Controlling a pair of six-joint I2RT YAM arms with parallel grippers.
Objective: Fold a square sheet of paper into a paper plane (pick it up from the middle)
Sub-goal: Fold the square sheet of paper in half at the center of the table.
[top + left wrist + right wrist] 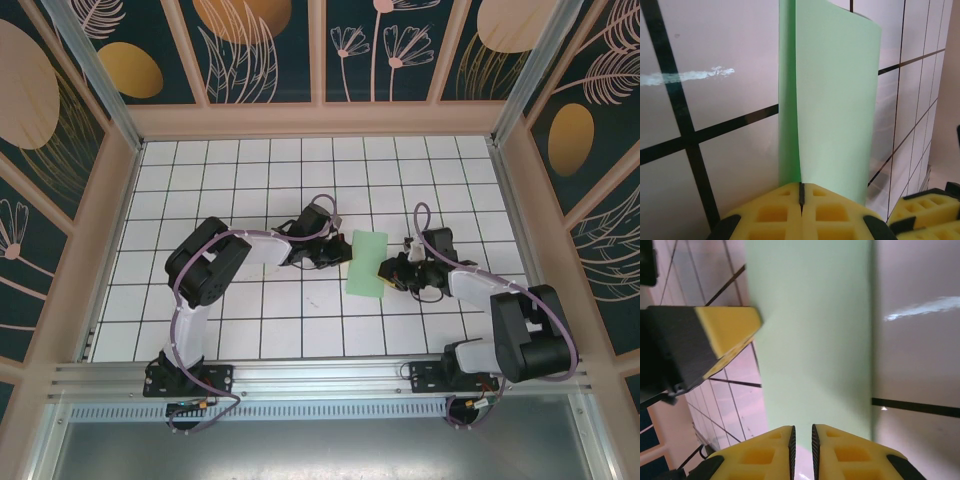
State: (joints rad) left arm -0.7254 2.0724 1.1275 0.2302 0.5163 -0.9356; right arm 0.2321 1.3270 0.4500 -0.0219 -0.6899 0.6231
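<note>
Clenched on square sheet of paper [368, 262], 9 o'clock edge: left gripper [801, 194]. At 3 o'clock: right gripper [802, 441], near-closed, hold impossible to tell. Risk: tear or skewed crease under uneven pull.

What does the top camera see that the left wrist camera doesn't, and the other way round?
Top camera: the whole left arm and right arm, and the flowery walls around the table. Left wrist camera: close up, the left gripper shut on the folded paper, plus a white smear on a square. Both: the green paper and the white grid table.
</note>
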